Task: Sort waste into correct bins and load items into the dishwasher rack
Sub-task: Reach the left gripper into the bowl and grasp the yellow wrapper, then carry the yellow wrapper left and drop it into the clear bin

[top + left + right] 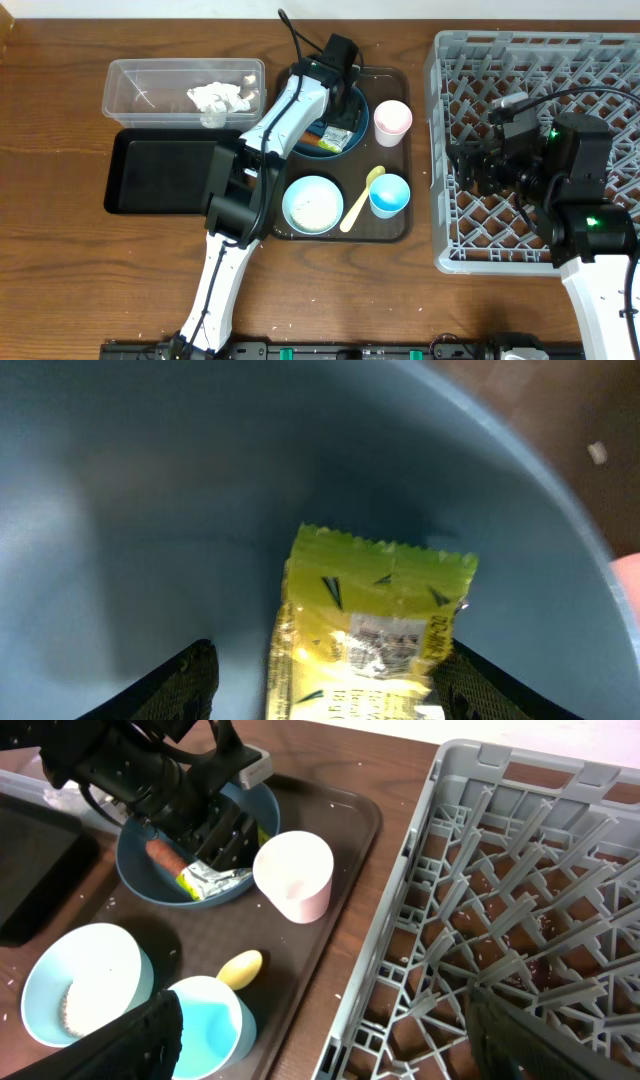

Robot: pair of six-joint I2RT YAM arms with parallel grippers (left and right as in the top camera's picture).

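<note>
My left gripper [325, 660] is open low over the large blue plate [150, 510], its fingers on either side of the yellow-green snack wrapper [370, 630]. An orange sausage piece [163, 855] lies on the plate beside the wrapper. The crumpled white tissue [215, 97] is in the clear tub [130, 85]. The black tray [160, 175] lies below the tub. My right gripper [330, 1035] is open and empty over the left part of the grey rack [540, 150]. The pink cup [392, 122], light blue cup [389, 195], yellow spoon [362, 197] and light blue bowl [312, 204] holding rice [85, 1010] are on the serving tray.
The brown serving tray [395, 232] lies between the bins and the rack. A few rice grains are scattered on it and on the wooden table [60, 120]. The left arm reaches across the serving tray from the front.
</note>
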